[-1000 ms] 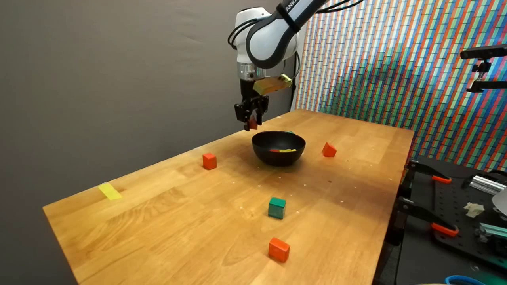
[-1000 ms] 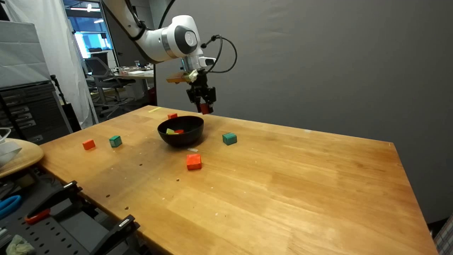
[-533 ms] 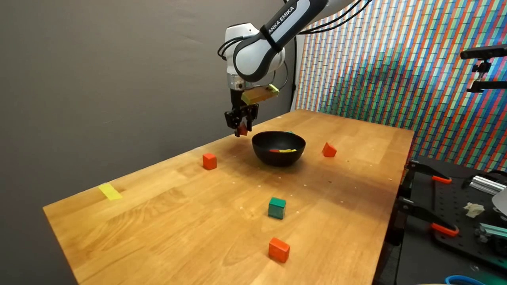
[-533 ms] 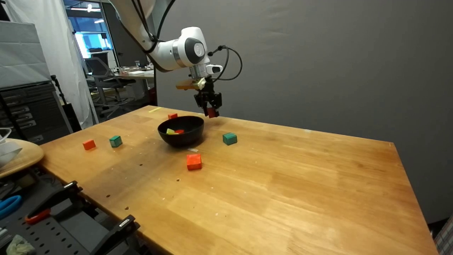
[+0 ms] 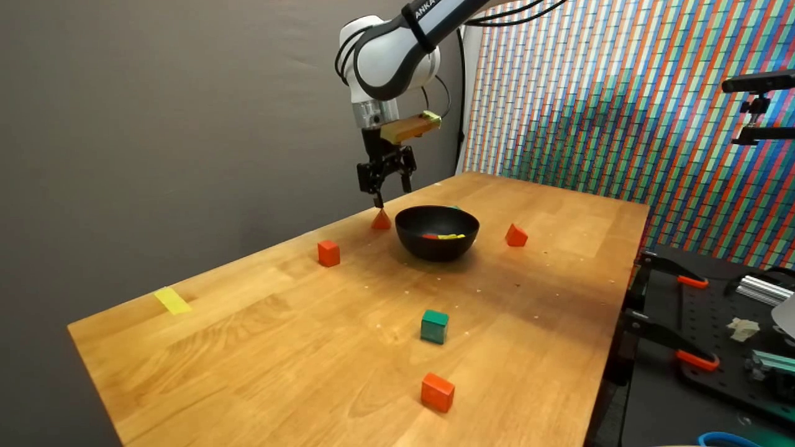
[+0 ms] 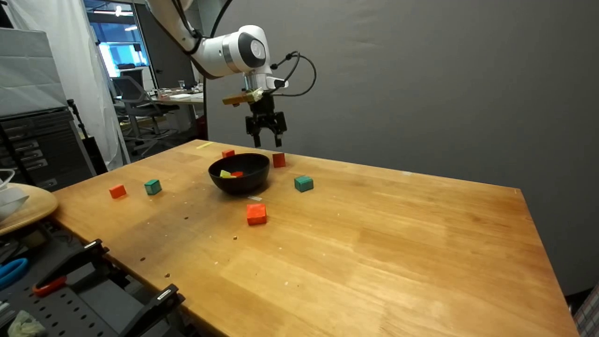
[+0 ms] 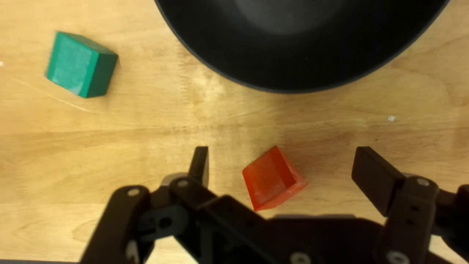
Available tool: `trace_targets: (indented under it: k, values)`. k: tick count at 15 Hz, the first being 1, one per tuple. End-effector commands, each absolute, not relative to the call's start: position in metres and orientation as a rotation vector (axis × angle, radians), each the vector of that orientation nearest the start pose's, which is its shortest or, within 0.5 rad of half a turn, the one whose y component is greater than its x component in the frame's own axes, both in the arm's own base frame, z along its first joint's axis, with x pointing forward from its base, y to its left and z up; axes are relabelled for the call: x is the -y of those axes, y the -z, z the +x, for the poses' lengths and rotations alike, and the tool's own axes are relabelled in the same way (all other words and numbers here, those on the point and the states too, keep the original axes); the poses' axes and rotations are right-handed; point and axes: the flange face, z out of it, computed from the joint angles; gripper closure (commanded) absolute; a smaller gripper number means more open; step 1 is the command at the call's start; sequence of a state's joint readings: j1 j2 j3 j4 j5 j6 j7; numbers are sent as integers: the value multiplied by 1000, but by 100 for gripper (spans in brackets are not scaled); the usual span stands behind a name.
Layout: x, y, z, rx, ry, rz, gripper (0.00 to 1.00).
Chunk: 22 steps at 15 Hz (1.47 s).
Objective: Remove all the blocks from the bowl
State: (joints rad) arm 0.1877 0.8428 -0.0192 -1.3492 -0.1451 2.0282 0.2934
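Clearing of the bowl [image 6: 244, 185], apparently well advanced. The gripper [image 6: 267, 142], jaws spread and empty, hangs above a red block [image 6: 279, 160] just beside the bowl, near the worktop's [image 6: 398, 243] edge along the grey wall [image 6: 398, 93]. Six blocks [image 6: 256, 214] in all lie on the worktop; at least a yellow block [image 6: 224, 173] and another red one [image 6: 237, 174] remain inside.

This looks like a lab: a robot arm [image 6: 217, 56], perforated board [image 6: 70, 311], clamps [image 5: 666, 339], an office chair [image 6: 128, 89] beyond.
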Motion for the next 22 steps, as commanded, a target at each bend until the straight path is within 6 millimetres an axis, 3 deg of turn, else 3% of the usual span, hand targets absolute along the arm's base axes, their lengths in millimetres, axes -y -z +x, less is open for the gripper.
trace_targets:
  k: [1, 3, 6, 7, 8, 10, 13, 22]
  values:
    - [-124, -260, 675, -30, -352, -3292, 0]
    - [-126, -271, 658, -28, -380, -3282, 0]
    - [-133, -267, 634, 98, -332, -3191, 0]
    - [-135, -265, 630, 85, -301, -3162, 0]
    - [-139, -261, 650, 49, -353, -3219, 0]
    - [-140, -255, 640, 66, -337, -3194, 0]
    - [-134, -230, 633, 7, -349, -3245, 0]
    - [-119, -159, 619, -108, -550, -3186, 1]
